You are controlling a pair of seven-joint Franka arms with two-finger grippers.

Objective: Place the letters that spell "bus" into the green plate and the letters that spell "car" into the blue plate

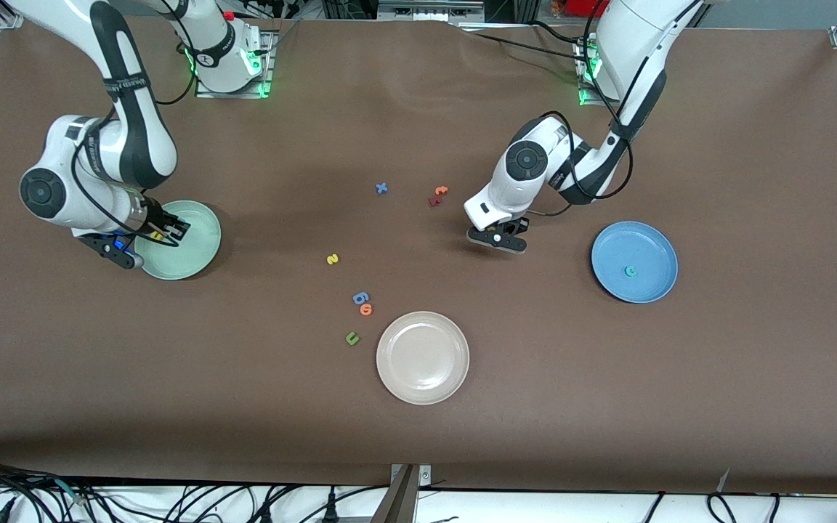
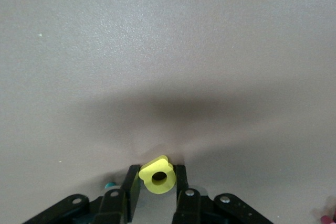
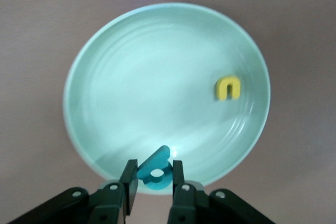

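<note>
My right gripper is shut on the teal "b", just above the rim of the green plate at the side toward the right arm's end. A yellow "u" lies in that plate. My left gripper is down at the table mid-way between the plates, its fingers pressed on both sides of the yellow "a". A bit of a teal letter shows beside one finger. The teal "c" lies in the blue plate. The yellow "s" lies on the table.
A beige-white plate sits nearest the front camera. Beside it lie a blue "6"-like letter, an orange letter and a green "u". A blue "x" and orange and dark red letters lie nearer the bases.
</note>
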